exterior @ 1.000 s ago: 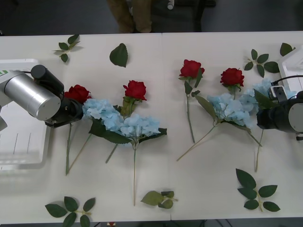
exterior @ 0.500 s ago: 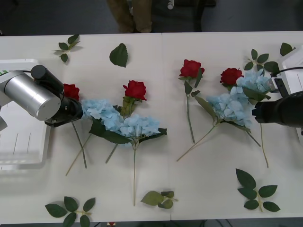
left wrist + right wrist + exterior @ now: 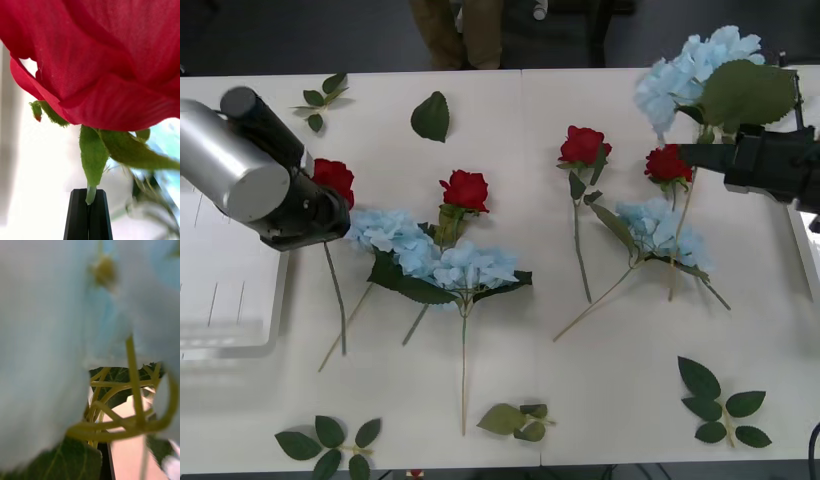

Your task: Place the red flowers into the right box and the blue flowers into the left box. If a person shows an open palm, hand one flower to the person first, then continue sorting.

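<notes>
Red flowers: one rose [image 3: 332,178], stem pinched in closed left gripper [image 3: 89,198] beside left box [image 3: 235,340]. Blue flowers: one cluster [image 3: 695,68] lifted by right gripper [image 3: 710,155], apparently clamped. Advice: cross each over, stems clearing the bench.

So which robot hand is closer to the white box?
The left. The left gripper, shut on a red rose, is right beside the white box. The right gripper, across the table, holds a blue flower.
</notes>
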Tool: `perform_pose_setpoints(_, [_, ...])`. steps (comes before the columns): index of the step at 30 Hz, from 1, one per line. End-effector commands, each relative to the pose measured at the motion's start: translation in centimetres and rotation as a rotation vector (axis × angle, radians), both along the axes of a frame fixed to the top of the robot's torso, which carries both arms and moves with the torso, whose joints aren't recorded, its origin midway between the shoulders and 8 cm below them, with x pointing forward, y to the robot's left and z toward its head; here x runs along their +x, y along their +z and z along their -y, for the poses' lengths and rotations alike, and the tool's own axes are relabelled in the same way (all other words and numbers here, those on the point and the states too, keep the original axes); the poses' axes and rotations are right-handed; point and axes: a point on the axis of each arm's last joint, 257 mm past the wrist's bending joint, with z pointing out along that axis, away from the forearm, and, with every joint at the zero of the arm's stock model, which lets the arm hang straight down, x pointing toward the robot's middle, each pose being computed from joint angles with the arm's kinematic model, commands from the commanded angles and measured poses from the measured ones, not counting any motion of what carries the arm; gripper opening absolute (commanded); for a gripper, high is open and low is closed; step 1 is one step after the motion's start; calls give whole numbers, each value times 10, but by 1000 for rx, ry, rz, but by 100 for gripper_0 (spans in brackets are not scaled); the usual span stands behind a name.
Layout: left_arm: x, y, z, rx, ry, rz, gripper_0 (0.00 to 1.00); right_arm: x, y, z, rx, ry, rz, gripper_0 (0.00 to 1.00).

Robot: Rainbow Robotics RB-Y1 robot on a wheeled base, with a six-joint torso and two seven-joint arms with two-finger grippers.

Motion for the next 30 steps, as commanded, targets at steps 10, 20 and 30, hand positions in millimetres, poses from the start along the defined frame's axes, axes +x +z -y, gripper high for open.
perform_pose_setpoints(10, [-4, 197, 83, -503, -537, 282, 0, 16, 80, -136, 181, 124, 121, 0])
perform_pose_setpoints(20, [-22, 252, 181, -769, -959, 748, 0, 31, 23, -23, -202, -43, -59, 0])
perform_pose_setpoints(30, [-17, 236, 264, -829, -964, 930, 0, 27, -60, 113, -722, -254, -227, 0])
